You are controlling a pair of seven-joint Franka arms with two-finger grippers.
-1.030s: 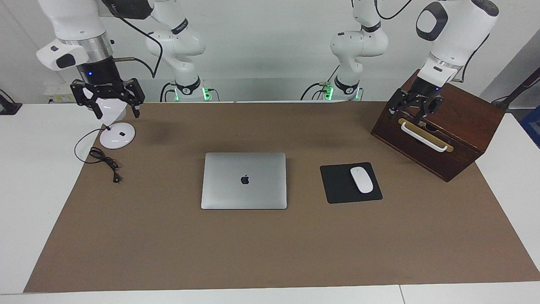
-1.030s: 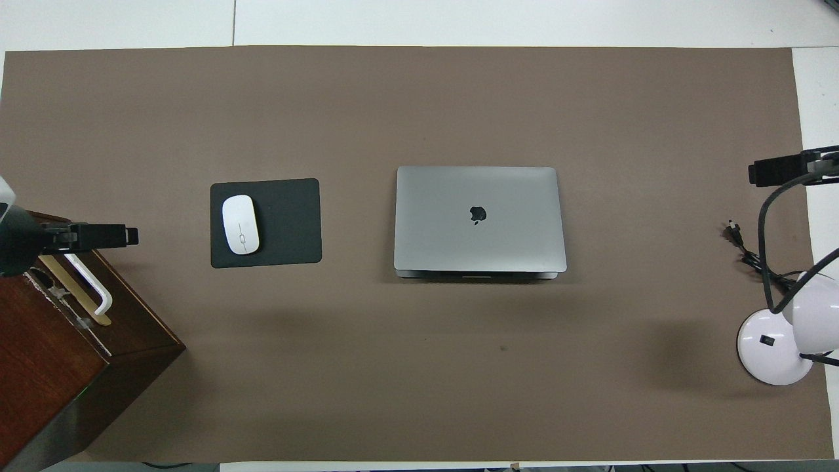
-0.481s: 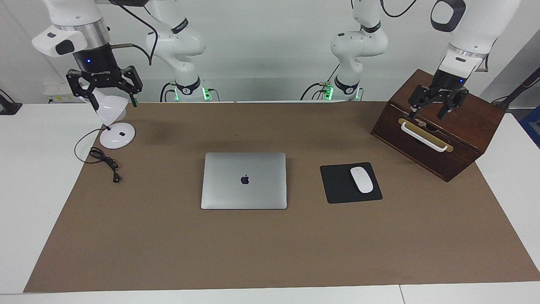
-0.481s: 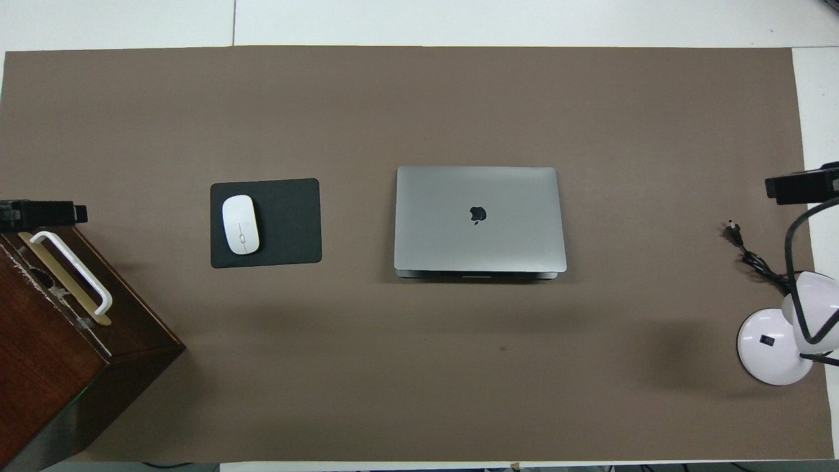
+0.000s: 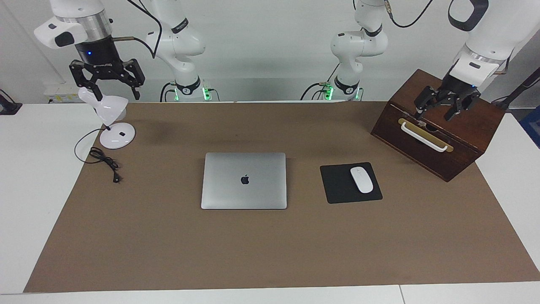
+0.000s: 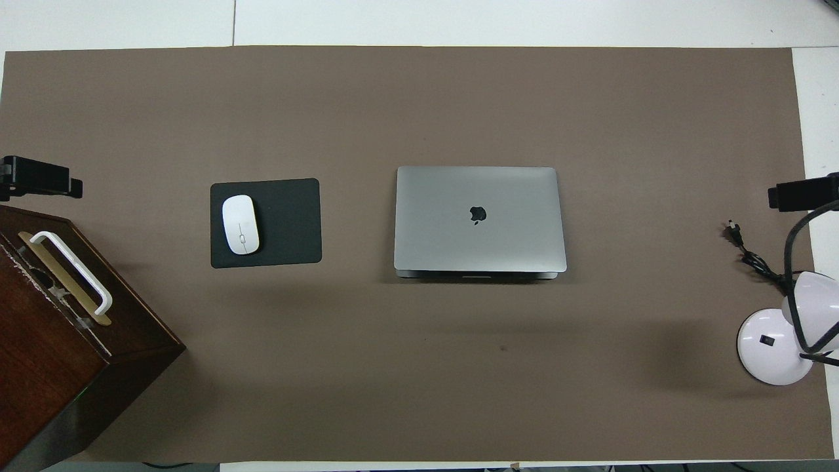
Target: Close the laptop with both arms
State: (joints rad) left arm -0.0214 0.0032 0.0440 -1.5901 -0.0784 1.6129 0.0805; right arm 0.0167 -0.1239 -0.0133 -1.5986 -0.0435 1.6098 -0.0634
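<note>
Right gripper (image 5: 106, 86): up in the air over the lamp, fingers spread wide, holding nothing.
Left gripper (image 5: 441, 106): up in the air over the wooden box, fingers spread wide, holding nothing.
Lamp (image 5: 111, 114): small and white, with a round base, at the right arm's end of the surface, close to the robots.
Cord (image 5: 103, 159): black, curls from the lamp's base and ends in a plug on the brown mat, a bit farther from the robots than the lamp.
Wooden box (image 5: 443, 126): dark brown, turned at a slant, at the left arm's end of the surface, with a white handle (image 5: 423, 136) on its front.
Brown mat (image 5: 270, 253): covers most of the white surface (image 5: 33, 190).
Laptop (image 5: 244, 180): thin and silver-grey, lid down flat, dark apple mark on top. It lies in the middle of the mat, farther from the robots than the lamp and the box.
Mouse pad (image 5: 341, 185): black, just beside the laptop, toward the left arm's end.
Mouse (image 5: 361, 179): white, sits on the mouse pad.
Laptop and grippers: well apart. Each gripper is out at its own end of the surface, and the laptop lies between them. Nothing lies on the laptop.
</note>
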